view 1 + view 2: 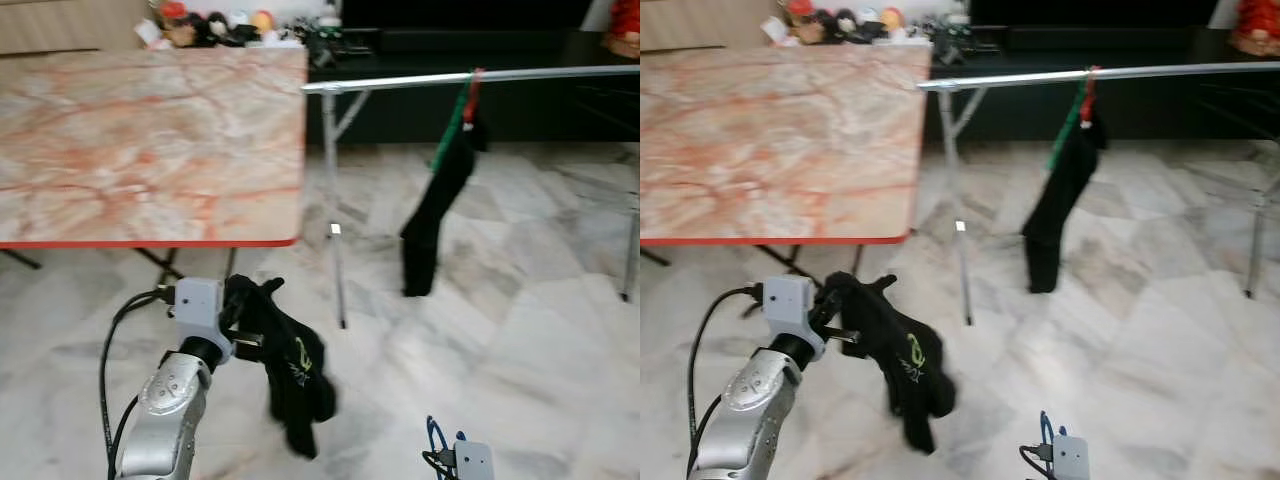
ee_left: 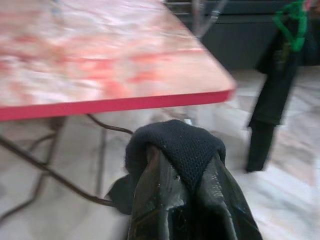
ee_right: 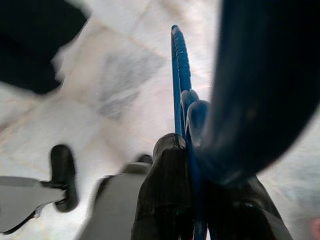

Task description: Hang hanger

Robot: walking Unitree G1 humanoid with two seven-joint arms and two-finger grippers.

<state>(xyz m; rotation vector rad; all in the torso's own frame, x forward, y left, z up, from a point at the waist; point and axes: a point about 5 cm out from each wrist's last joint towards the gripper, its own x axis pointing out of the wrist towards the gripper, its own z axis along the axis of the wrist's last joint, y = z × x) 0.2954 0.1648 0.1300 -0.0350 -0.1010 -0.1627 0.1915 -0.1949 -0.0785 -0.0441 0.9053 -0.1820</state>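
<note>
My left gripper (image 1: 243,322) is low in front of me, below the table's edge, shut on a black garment (image 1: 292,375) that droops from its fingers. In the left wrist view the cloth (image 2: 175,145) is folded over the fingertips. My right gripper (image 3: 197,200) sits at the bottom edge of the eye views, shut on a blue hanger (image 3: 179,75), whose tip (image 1: 432,438) pokes up beside the wrist. A silver rack rail (image 1: 420,81) runs across the upper right. On it hangs another black garment (image 1: 436,205) on a green hanger (image 1: 450,128) with a red hook.
A marble-patterned table (image 1: 150,150) with a red edge stands to the left, its dark legs (image 1: 160,262) underneath. The rack's leg (image 1: 333,215) stands between the table and the hung garment. A dark cabinet (image 1: 480,50) lies behind. Pale marble floor spreads to the right.
</note>
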